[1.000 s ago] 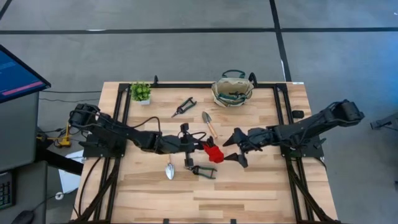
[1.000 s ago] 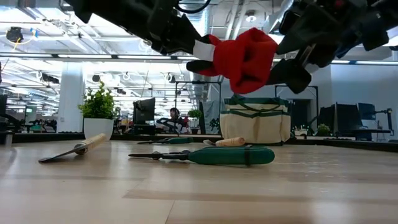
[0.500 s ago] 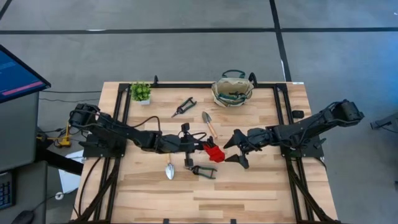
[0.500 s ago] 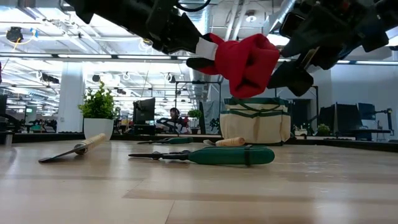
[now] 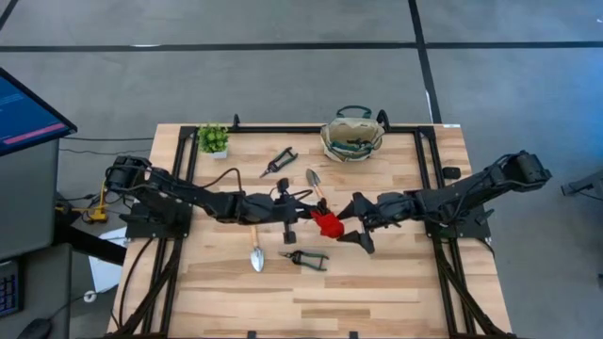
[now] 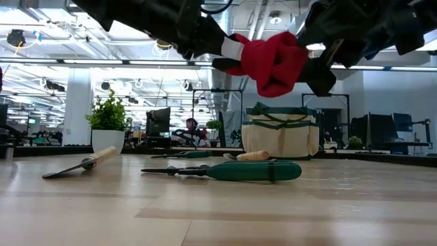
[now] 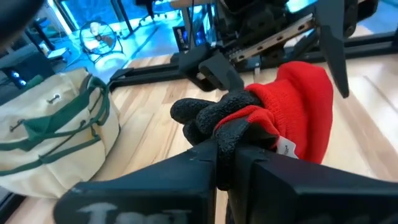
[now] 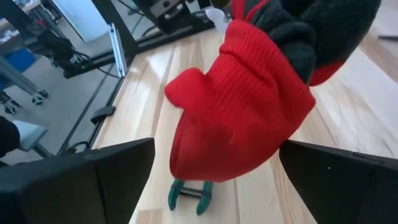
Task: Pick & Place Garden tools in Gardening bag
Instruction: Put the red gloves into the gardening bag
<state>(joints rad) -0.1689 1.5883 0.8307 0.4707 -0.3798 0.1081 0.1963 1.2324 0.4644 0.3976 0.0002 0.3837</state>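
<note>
Mid-table, above the boards, the soft red-and-black knitted glove bundle [image 5: 327, 223] hung lengthwise between the two arms, black end toward the left arm, red bulk toward the right. The left gripper [image 5: 308, 215] was clamped tight on that black end, its arm stretched low across the table. The right gripper [image 5: 353, 222] faced it with fingers spread wide on either side of the red end. The round beige fabric bag with green trim [image 5: 351, 137] sat at the table's far edge.

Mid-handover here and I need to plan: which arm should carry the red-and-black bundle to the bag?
Right. The right hand is open around the red-and-black bundle, which the left hand holds above the table, and the right arm's side lies nearer the gardening bag.
</note>
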